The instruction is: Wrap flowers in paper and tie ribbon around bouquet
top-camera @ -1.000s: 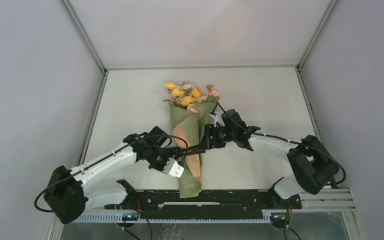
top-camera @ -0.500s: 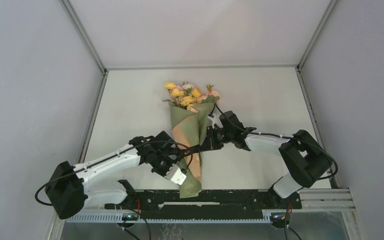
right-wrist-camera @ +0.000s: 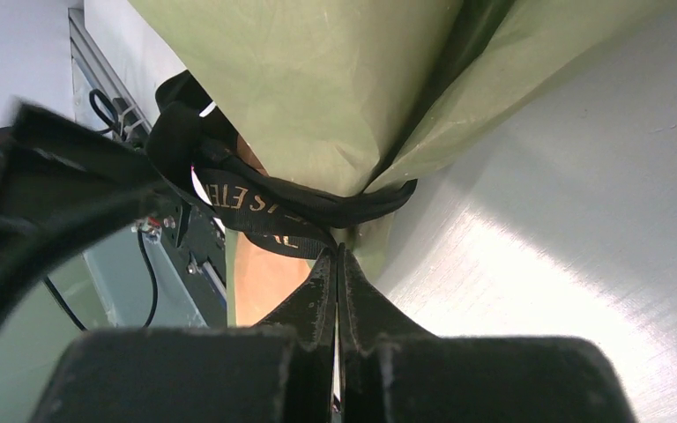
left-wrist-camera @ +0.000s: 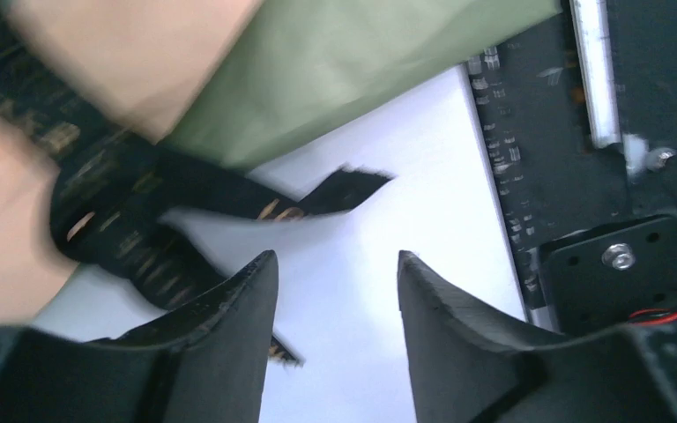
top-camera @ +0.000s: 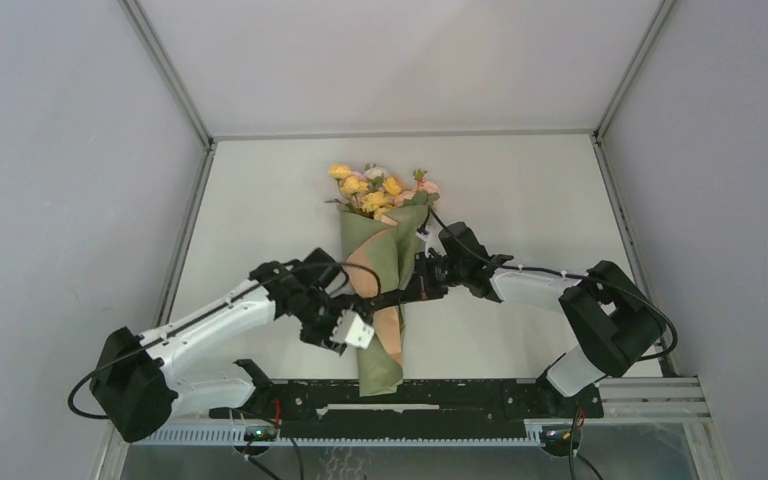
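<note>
A bouquet (top-camera: 378, 255) in olive paper with peach lining lies on a white table (top-camera: 520, 200), blooms toward the far wall. A black ribbon (top-camera: 388, 296) crosses its lower half. The left gripper (top-camera: 360, 328) sits at its left edge, the right gripper (top-camera: 418, 285) opposite, beside the ribbon.

The white and black left arm (top-camera: 220, 315) starts from its fat black joint (top-camera: 135, 385) at 7 o'clock and stretches out long and low toward 2 o'clock. Its black 2-finger left gripper (left-wrist-camera: 335, 264) points to the middle, fingers apart, with nothing between them. A small white block (top-camera: 352, 333) sits on its wrist.

The white and black right arm (top-camera: 540, 285) bends at a big black joint (top-camera: 610, 330) at 4 o'clock, then reaches toward 10 o'clock. Its black 2-finger right gripper (right-wrist-camera: 335, 256) has both fingers pressed flat together, and the tips pinch a strand of the flat black ribbon (right-wrist-camera: 264, 207).
</note>
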{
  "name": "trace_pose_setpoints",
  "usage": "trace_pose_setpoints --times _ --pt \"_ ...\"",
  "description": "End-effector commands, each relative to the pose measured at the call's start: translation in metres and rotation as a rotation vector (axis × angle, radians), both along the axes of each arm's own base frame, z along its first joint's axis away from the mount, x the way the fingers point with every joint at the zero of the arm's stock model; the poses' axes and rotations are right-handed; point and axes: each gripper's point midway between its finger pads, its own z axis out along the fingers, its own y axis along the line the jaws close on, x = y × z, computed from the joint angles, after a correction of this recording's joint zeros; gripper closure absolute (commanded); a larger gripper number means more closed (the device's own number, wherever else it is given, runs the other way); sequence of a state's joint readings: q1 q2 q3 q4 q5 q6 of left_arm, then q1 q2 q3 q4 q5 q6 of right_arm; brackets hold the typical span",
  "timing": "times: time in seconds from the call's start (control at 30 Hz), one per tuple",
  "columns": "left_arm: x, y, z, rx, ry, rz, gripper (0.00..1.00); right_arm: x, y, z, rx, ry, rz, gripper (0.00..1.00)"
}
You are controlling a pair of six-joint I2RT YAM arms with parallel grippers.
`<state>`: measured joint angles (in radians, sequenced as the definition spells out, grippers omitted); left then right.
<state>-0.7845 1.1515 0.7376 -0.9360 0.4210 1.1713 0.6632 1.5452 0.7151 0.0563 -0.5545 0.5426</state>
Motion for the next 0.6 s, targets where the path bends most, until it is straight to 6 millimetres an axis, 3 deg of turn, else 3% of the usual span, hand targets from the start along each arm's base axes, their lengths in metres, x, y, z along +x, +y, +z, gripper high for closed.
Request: trace_pose_setpoints --times 0.0,0.13,0.23,0.33,0.57 --pt "0.043 0.005 0.052 -0.093 -0.062 0.155 0.32 0.003 0.005 0.015 0.026 -0.075 0.011 1.00" --pt "0.098 0.012 0.049 -0.115 -0.118 0.337 0.14 0.002 0.006 0.017 0.027 -0.081 0.016 1.00" --pt "0.131 0.008 0.033 -0.131 -0.230 0.330 0.02 0.001 0.006 0.016 0.024 -0.079 0.015 1.00" --pt "0.130 0.007 0.011 -0.098 -0.211 0.255 0.00 0.001 0.005 0.015 0.018 -0.075 0.015 1.00" --pt "0.096 0.019 -0.023 0.004 -0.094 0.159 0.08 -0.001 0.007 0.013 0.021 -0.062 0.019 1.00"
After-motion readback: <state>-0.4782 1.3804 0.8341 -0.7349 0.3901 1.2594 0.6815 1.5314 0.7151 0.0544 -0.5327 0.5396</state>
